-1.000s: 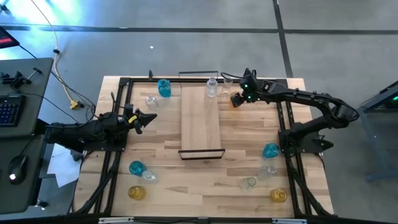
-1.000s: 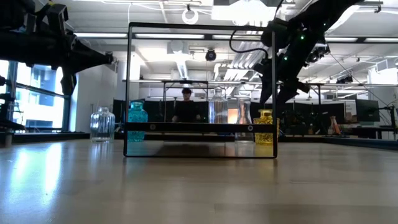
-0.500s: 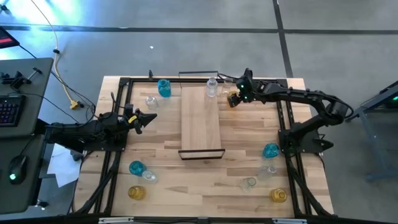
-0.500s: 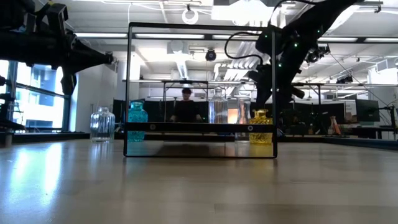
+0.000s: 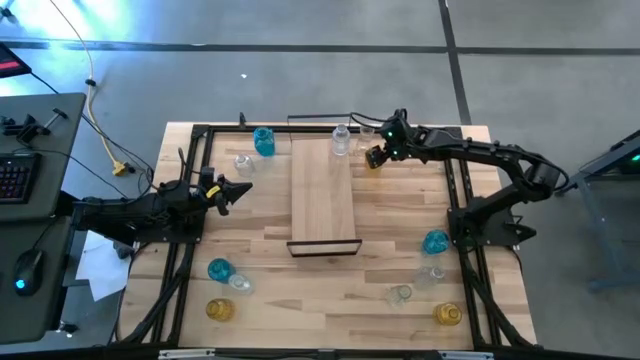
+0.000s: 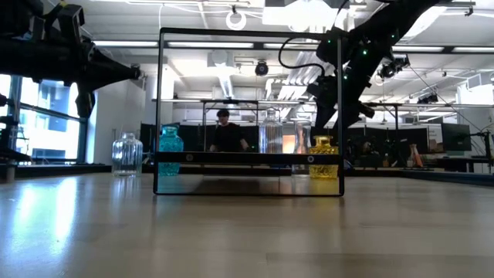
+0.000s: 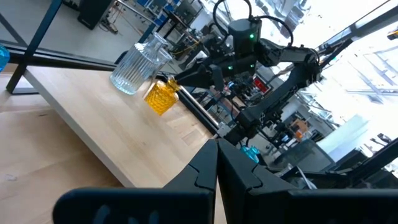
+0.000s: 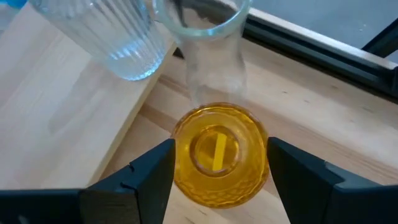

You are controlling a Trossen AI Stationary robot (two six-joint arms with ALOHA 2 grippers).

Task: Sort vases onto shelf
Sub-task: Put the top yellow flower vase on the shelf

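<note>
The amber vase (image 8: pixel 221 186) stands on the table just right of the shelf's (image 5: pixel 323 195) far end, also in the low view (image 6: pixel 323 158). My right gripper (image 8: pixel 221 146) reaches down over it with a finger on each side of its neck. A clear ribbed vase (image 5: pixel 341 142) stands on the shelf's far end, and a clear smooth vase (image 8: pixel 214 68) stands on the table behind the amber one. My left gripper (image 7: pixel 216 155) is shut and holds nothing, hovering over the table's left part (image 5: pixel 236 189). My right gripper is part open, with the amber vase's neck between the two fingers (image 8: pixel 149 177), one on each side. The fingers come from above, pointing down. The vase stands upright with its base on the table.
A teal vase (image 5: pixel 263 140) and a clear vase (image 5: pixel 243 163) stand far left of the shelf. More vases stand near left (image 5: pixel 218 269) and near right (image 5: pixel 435 241). Black frame rails (image 5: pixel 456 190) run along both table sides. A person shows in the room beyond (image 6: pixel 226 131).
My right gripper moved toward the table's left and stayed at the same height over the amber vase. The vase slid a little toward the shelf and stays on the table.
</note>
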